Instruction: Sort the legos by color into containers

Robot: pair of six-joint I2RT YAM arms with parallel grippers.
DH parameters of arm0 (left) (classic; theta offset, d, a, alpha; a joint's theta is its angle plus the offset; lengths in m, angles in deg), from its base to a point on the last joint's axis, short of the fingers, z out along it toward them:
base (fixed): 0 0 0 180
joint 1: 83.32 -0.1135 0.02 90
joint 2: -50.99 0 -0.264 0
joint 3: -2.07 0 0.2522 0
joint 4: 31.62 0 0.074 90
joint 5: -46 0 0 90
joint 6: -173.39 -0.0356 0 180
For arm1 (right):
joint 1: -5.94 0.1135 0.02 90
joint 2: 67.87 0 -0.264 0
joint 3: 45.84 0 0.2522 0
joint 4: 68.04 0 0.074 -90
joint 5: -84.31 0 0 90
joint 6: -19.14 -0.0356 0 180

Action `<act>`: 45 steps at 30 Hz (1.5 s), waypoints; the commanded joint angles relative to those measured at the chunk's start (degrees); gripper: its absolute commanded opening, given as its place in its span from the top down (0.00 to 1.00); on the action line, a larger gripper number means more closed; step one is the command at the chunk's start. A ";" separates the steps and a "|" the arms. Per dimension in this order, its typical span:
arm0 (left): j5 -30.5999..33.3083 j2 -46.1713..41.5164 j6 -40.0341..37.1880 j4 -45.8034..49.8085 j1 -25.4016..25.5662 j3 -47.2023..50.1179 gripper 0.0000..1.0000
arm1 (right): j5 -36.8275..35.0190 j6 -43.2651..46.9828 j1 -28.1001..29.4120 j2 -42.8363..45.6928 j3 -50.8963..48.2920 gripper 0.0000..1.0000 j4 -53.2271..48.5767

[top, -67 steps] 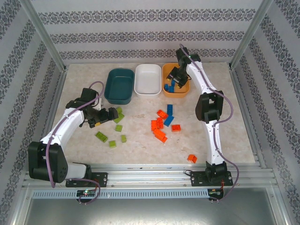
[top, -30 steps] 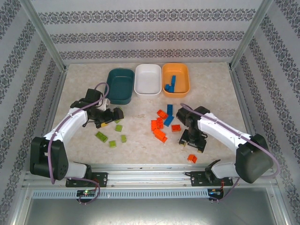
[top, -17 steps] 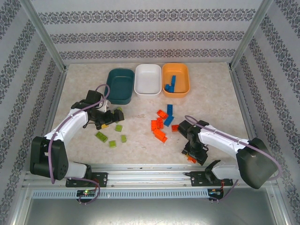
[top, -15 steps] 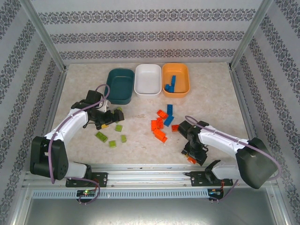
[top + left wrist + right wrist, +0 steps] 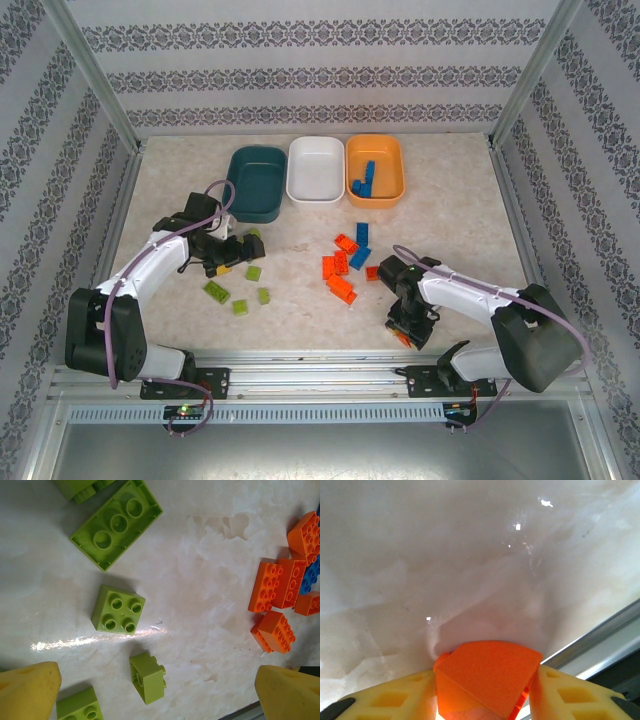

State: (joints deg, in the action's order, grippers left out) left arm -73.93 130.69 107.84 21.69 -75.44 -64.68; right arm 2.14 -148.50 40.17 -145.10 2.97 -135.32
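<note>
My right gripper (image 5: 405,328) is down at the table's near edge, closing on an orange-red lego (image 5: 489,667) that sits between its yellow fingers (image 5: 395,697). My left gripper (image 5: 233,251) hangs open over loose lime green legos (image 5: 241,307); in the left wrist view a green lego on its side (image 5: 147,677) lies between the spread fingertips (image 5: 30,685). More orange-red legos (image 5: 338,272) and two blue legos (image 5: 360,245) lie mid-table. At the back stand the dark teal bin (image 5: 255,182), the white bin (image 5: 316,168) and the orange bin (image 5: 392,170), which holds blue legos (image 5: 365,180).
A metal rail (image 5: 320,365) runs along the table's near edge, close beside the right gripper. Patterned walls and aluminium posts (image 5: 95,75) enclose the table. A wide green lego (image 5: 117,522) and a square one (image 5: 118,609) lie ahead of the left gripper.
The right arm swung from the orange bin down to the near edge and began closing on the lone orange-red lego there. The left arm barely shifted over the green legos.
</note>
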 commanded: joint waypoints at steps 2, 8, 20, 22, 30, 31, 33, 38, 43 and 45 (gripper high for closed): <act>0.23 0.83 0.16 -0.07 0.47 -0.98 0.00 | -1.14 1.14 -0.04 -1.85 0.73 0.58 3.22; -0.18 1.42 0.43 -0.77 0.44 -1.14 0.00 | -2.91 3.14 -0.51 -1.78 7.83 0.59 0.13; -0.46 1.07 -1.05 0.40 0.45 -2.25 0.00 | 0.58 15.46 -5.76 -13.81 40.24 0.60 2.79; -0.55 0.55 -1.06 0.51 0.38 -1.67 0.00 | 2.20 17.55 -6.49 -20.83 50.25 0.60 2.24; 0.23 -2.44 -0.59 1.78 0.31 0.21 0.00 | 8.88 19.77 -9.02 -45.82 84.55 0.60 -2.96; 0.29 -2.80 -0.32 1.99 0.25 0.54 0.00 | 9.64 19.91 -9.38 -48.65 88.03 0.59 -3.68; 0.78 -3.86 0.02 2.42 0.28 1.10 0.00 | 10.58 19.99 -9.96 -53.29 93.87 0.59 -5.11; 2.25 -6.43 0.65 3.29 0.12 2.22 0.00 | 12.53 20.04 -11.02 -61.14 102.35 0.56 -7.47; 2.43 -5.97 0.48 3.82 0.10 1.36 0.00 | 13.07 19.84 -11.37 -62.51 103.83 0.49 -7.23; 2.67 -5.69 0.04 4.11 0.10 1.04 0.00 | 12.99 19.88 -11.34 -62.10 103.82 0.43 -7.14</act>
State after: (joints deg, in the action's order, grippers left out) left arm -72.23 125.11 107.88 23.31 -75.44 -62.91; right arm 13.90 -129.18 28.83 -207.92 104.17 -140.90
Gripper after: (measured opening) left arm 0.999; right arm 0.556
